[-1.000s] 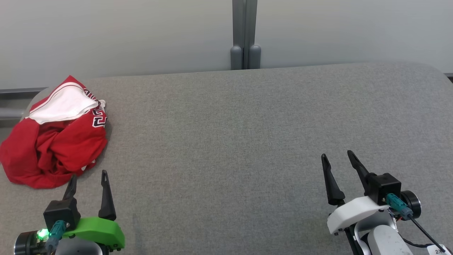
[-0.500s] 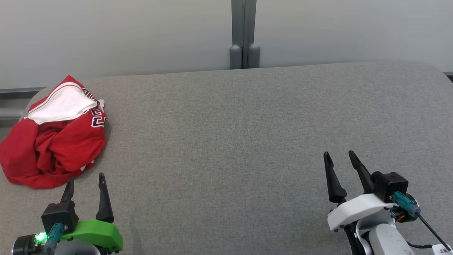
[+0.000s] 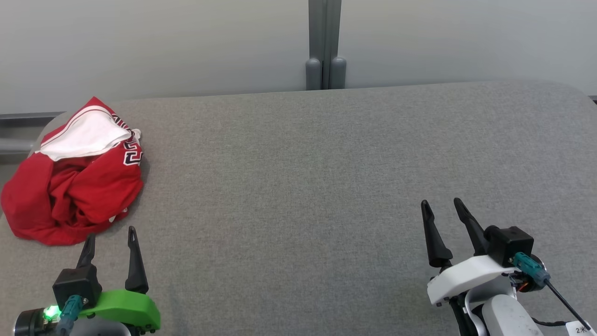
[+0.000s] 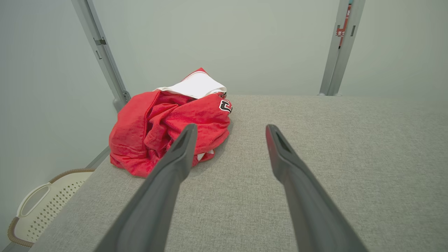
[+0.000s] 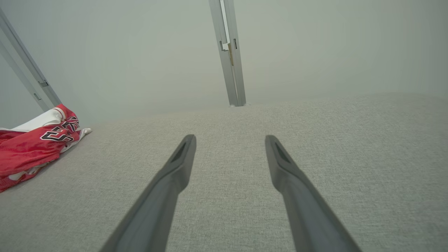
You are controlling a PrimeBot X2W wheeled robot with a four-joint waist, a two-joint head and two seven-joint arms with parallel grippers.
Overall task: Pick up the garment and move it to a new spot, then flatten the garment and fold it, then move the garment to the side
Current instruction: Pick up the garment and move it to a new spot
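The garment (image 3: 74, 186) is a crumpled red jersey with a white lining and dark lettering, heaped at the table's far left corner. The left wrist view has the garment (image 4: 168, 126) just ahead and to the left; the right wrist view catches the garment (image 5: 31, 147) at its left edge. My left gripper (image 3: 111, 232) stands open just short of the heap, nothing between its fingers. My right gripper (image 3: 440, 205) is open over bare cloth at the lower right, far from the jersey. The left gripper (image 4: 229, 128) and the right gripper (image 5: 229, 140) both hold nothing.
The grey fabric table (image 3: 303, 177) stretches wide between the two arms. A pale wall with a grey post (image 3: 325, 44) stands behind its far edge. A white perforated basket (image 4: 38, 206) sits below the table's left edge.
Both grippers have barely moved. The jersey has not moved. Both stay open.
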